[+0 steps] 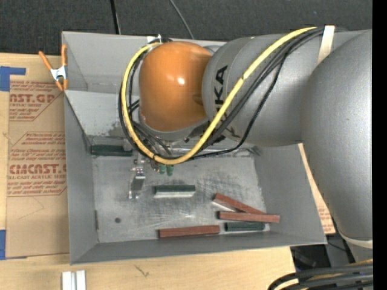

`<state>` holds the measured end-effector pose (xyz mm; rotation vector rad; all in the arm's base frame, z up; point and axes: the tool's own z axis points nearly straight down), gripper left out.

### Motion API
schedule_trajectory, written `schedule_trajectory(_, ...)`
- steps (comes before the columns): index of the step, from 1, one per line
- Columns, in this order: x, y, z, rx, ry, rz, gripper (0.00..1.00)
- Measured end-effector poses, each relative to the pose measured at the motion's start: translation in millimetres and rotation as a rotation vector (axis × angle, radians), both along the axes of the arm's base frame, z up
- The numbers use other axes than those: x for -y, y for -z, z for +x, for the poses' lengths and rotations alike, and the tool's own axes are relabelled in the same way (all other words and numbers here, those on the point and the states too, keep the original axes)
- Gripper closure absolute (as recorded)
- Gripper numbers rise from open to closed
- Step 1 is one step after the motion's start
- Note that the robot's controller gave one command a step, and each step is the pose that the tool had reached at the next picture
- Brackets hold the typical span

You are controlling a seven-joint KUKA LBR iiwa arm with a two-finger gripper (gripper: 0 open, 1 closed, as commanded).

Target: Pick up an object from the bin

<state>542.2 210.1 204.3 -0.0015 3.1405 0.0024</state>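
Note:
My gripper (136, 185) hangs under the orange cover, low over the left half of the bin floor. Just to its right lies a short grey-green bar (174, 190), flat and apart from the gripper. A dark green bar (110, 150) lies against the left slope of the bin, above and to the left of the gripper. Nothing shows held in the gripper.
Toward the front right lie two red-brown bars (239, 204) (249, 217) crossing near each other, with a dark green bar (245, 226) below them. A longer red-brown bar (188, 231) lies along the front wall. The arm covers the back and right of the bin.

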Motion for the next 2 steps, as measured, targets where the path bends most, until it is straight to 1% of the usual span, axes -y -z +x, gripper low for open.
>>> schedule_trajectory(1,59,57,-27.5,0.003,-0.017,0.001,0.0)
schedule_trajectory(2,46,121,-5.3,0.002,-0.006,-0.002,0.0)
